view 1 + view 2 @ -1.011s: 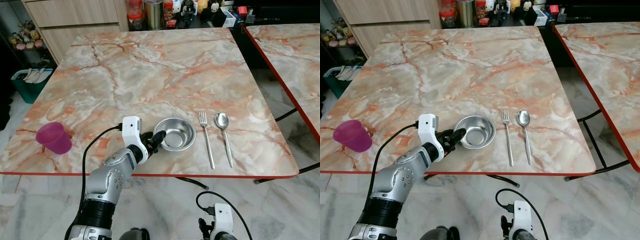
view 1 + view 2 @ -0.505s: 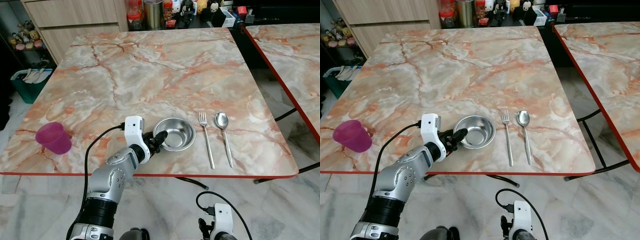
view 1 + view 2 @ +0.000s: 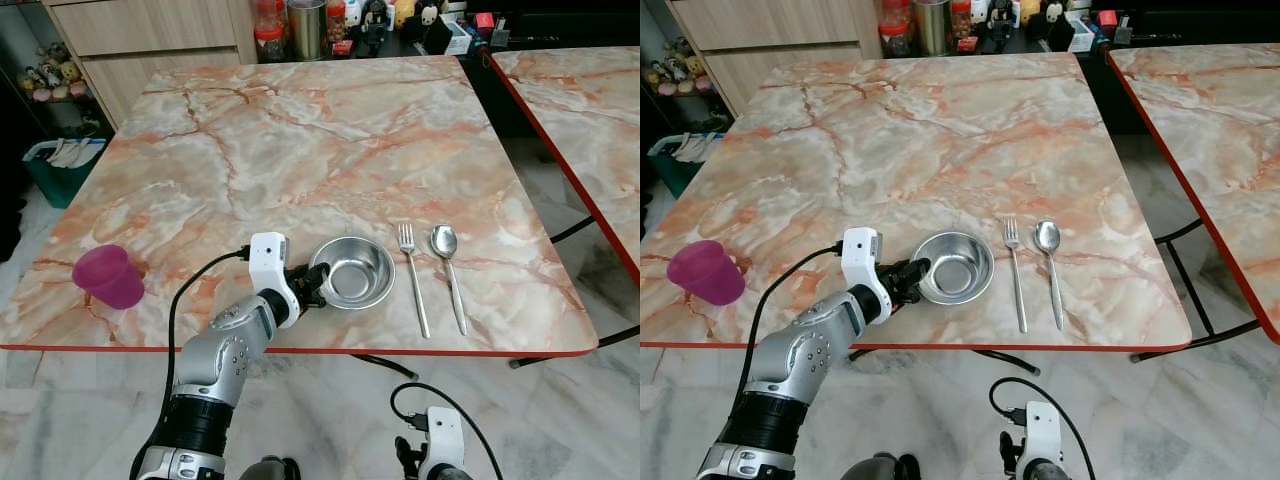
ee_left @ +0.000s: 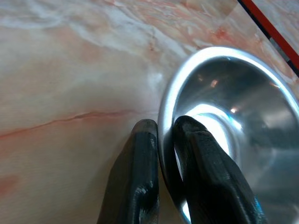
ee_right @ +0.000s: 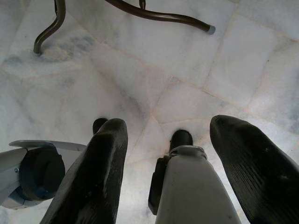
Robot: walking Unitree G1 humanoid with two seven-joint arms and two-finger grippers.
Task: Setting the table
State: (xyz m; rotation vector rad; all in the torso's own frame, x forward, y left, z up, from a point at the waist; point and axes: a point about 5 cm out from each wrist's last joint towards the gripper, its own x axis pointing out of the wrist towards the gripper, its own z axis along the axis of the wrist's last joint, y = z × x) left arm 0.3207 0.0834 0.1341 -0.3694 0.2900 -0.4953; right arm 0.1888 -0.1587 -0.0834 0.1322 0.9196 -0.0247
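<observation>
Near tabletop (image 3: 330,130) front edge, left tool (image 3: 312,287) clenched on bowl (image 3: 352,272) rim beside laid fork (image 3: 413,280) and spoon (image 3: 448,272); cup (image 3: 107,276) unplaced.

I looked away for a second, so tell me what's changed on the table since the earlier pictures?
The left gripper, shut on the steel bowl rim, has nudged the bowl slightly rightward, toward the fork. The fork, spoon and pink cup stayed put; the right gripper still hangs idle, open.
</observation>
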